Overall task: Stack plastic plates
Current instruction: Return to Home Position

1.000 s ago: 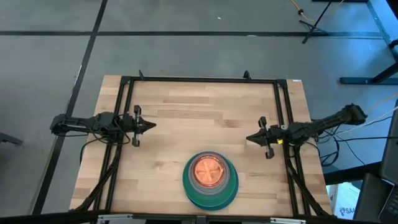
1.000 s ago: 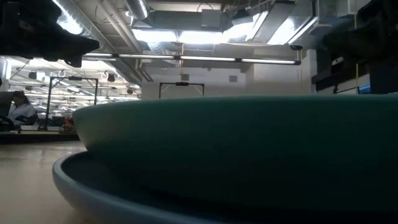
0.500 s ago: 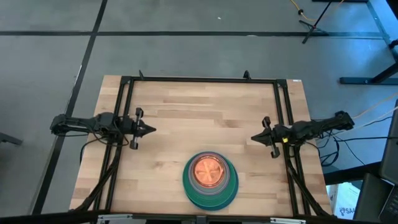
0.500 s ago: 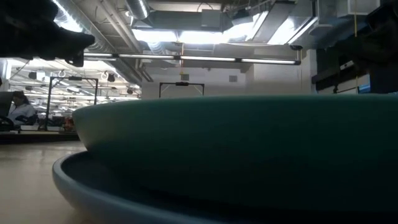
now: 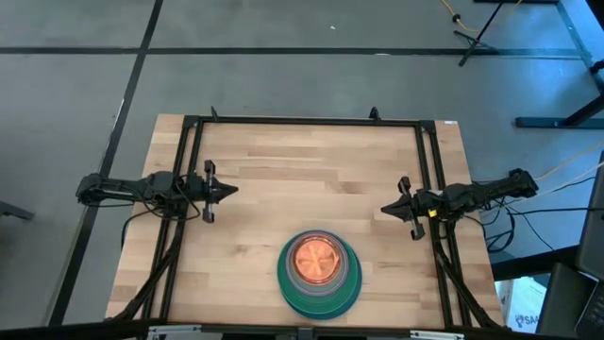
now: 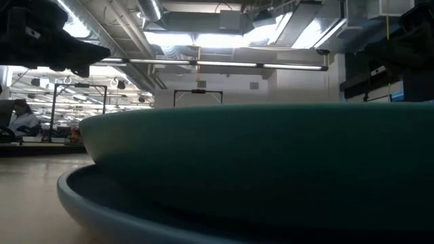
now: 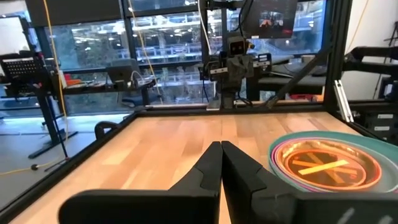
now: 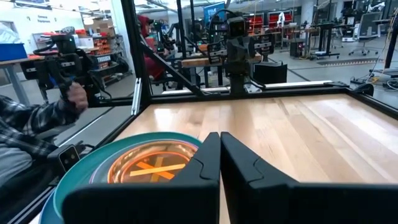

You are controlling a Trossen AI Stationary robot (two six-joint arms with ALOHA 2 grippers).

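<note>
The plastic plates [image 5: 319, 273] sit in one stack near the table's near edge, at its middle: a large green plate on a blue one at the bottom, a translucent orange small one on top [image 7: 328, 167]. In the low view the stack's dark green rim [image 6: 258, 156] fills much of the picture's lower half. My left gripper [image 5: 229, 190] hovers shut over the table's left side, pointing right. My right gripper [image 5: 385, 209] hovers shut over the right side, pointing left. Neither touches the plates [image 8: 143, 165].
A black frame rail [image 5: 302, 121] runs around the wooden table [image 5: 302, 179]. Bare wood lies between the two grippers and toward the far edge. A person's hand and checked sleeve [image 8: 37, 121] show beyond the table in the right wrist view.
My right gripper has drawn back a little toward the table's right edge. My left gripper has moved slightly back and forth near the left side. The stack has not moved.
</note>
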